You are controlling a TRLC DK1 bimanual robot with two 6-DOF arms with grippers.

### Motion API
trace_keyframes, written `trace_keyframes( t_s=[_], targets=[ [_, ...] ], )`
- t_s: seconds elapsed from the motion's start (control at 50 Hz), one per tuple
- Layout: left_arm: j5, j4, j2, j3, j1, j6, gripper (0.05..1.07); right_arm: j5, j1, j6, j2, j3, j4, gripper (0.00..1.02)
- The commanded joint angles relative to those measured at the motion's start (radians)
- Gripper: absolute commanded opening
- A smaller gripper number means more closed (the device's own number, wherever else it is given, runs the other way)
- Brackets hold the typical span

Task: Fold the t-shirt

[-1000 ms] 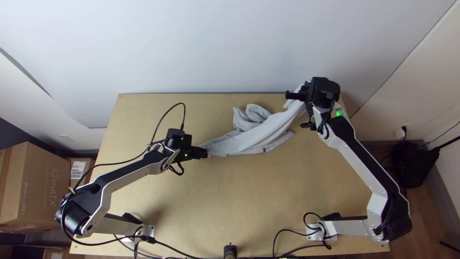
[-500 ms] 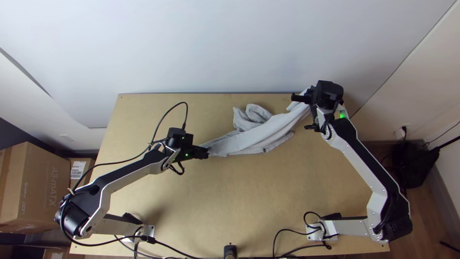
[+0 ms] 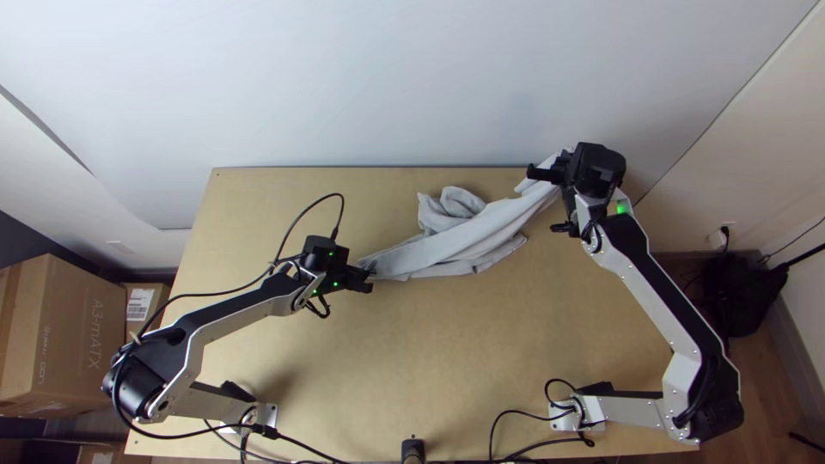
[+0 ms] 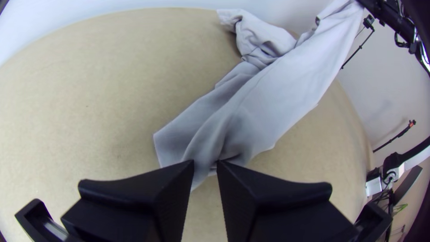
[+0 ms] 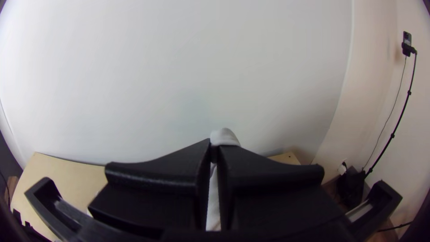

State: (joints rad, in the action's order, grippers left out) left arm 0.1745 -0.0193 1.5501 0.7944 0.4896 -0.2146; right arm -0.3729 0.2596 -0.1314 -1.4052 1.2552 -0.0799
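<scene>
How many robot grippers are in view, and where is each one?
2. The left gripper is at one end of the t-shirt; the right gripper holds the other end, near the far right corner of the table.

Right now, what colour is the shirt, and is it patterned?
The shirt is plain light grey, with no pattern visible; best seen in the left wrist view.
</scene>
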Motion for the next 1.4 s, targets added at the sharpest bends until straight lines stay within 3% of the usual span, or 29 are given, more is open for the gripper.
trace_keyframes(
  t_s=[0.0,0.2,0.34,0.52,0.56,0.66,0.7,0.98,1.18,1.38],
  targets=[
    [-0.013,-0.025,0.05,-0.003,0.014,0.026,0.42,0.003,0.001,-0.02,0.051,-0.02,0.015,0.02],
    [-0.061,-0.047,0.09,0.005,0.027,0.05,0.45,0.006,0.01,-0.02,0.08,-0.036,0.015,0.02],
    [-0.087,-0.047,0.097,0.009,0.027,0.077,0.61,0.006,0.024,-0.02,0.095,-0.042,0.014,0.02],
    [-0.09,-0.045,0.105,0.014,0.017,0.083,0.61,0.006,0.035,-0.022,0.1,-0.037,0.014,0.02],
    [-0.089,-0.047,0.11,0.016,0.014,0.083,0.55,0.006,0.038,-0.024,0.1,-0.036,0.014,0.02],
    [-0.089,-0.077,0.116,0.009,0.007,0.07,0.15,0.006,0.04,-0.027,0.104,-0.033,0.015,0.02],
    [-0.089,-0.102,0.116,0.002,0.003,0.063,0.08,0.006,0.04,-0.03,0.109,-0.03,0.015,0.02],
    [-0.087,-0.087,0.057,-0.004,-0.043,0.023,0.08,0.006,0.021,-0.03,0.186,-0.056,0.003,0.02],
    [-0.087,0.055,-0.097,0.062,-0.132,-0.04,0.08,0.006,0.001,-0.019,0.261,-0.105,-0.041,0.02],
    [-0.087,0.19,-0.283,0.164,-0.212,-0.065,0.08,0.006,-0.006,0.07,0.304,-0.063,-0.084,0.02]
  ],
)
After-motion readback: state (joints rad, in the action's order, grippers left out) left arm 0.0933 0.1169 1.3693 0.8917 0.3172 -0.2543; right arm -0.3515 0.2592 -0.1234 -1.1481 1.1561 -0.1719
